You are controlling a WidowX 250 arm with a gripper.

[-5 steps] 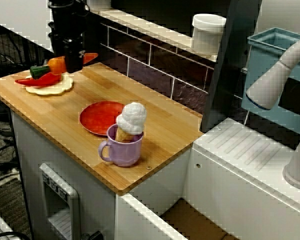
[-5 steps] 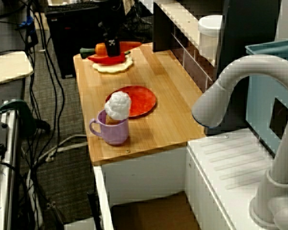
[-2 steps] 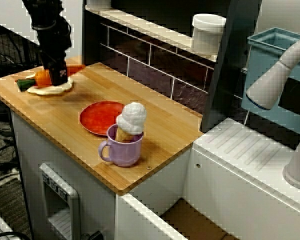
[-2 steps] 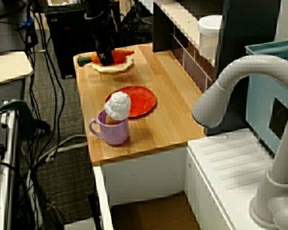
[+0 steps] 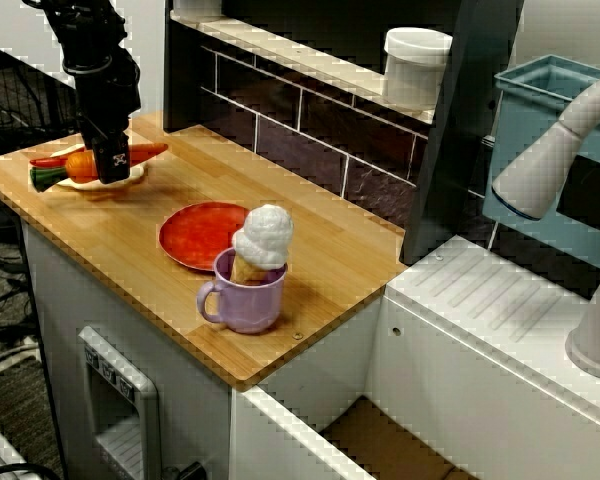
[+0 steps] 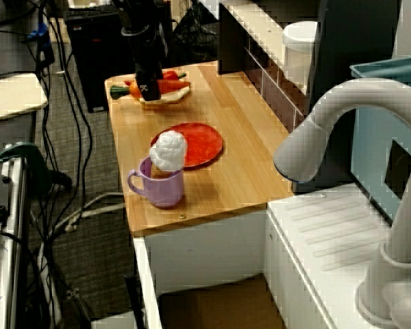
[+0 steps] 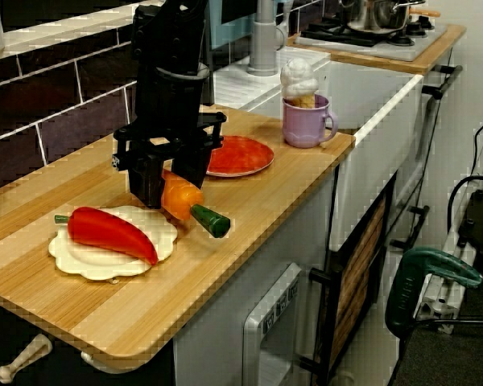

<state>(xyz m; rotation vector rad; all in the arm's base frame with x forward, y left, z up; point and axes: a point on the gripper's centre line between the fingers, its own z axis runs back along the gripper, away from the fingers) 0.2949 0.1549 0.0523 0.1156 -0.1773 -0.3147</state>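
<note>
A: Where is the carrot (image 7: 179, 199)?
B: Between the two black fingers (image 7: 149, 178). They pinch its orange body from either side, and its green end tilts down and pokes out toward the front edge.
A: Over what?
B: At the rim of the cream plate (image 7: 80, 261), just beside the red pepper (image 7: 109, 232) lying on it. I cannot tell whether the carrot touches the plate.
A: And further out?
B: A red plate (image 7: 245, 157) near behind the fingers, then a purple mug (image 7: 306, 125) holding an ice-cream cone (image 7: 298, 80) — all on the wooden table (image 7: 258, 213).

Only a small white X-like mark shows, on the gripper (image 5: 112, 172).
</note>
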